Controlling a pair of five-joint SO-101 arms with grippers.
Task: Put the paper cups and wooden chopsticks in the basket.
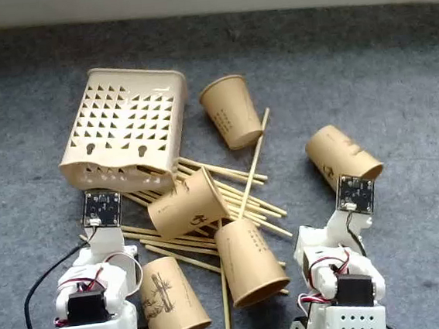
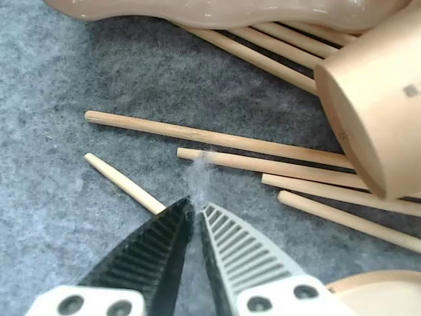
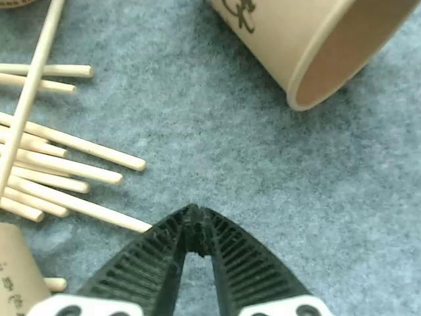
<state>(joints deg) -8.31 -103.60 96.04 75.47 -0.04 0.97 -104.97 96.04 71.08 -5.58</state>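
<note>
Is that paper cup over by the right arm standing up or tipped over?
Tipped over: the cup lies on its side, its open mouth facing sideways.

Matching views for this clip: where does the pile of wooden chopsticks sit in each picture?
High view: chopsticks fan out from the basket across the grey mat.
Left wrist view: chopsticks lie just beyond the left tool, beside a cup.
Right wrist view: chopsticks lie off to one side of the right tool.
Shared landmark: the grey mat beneath.
</note>
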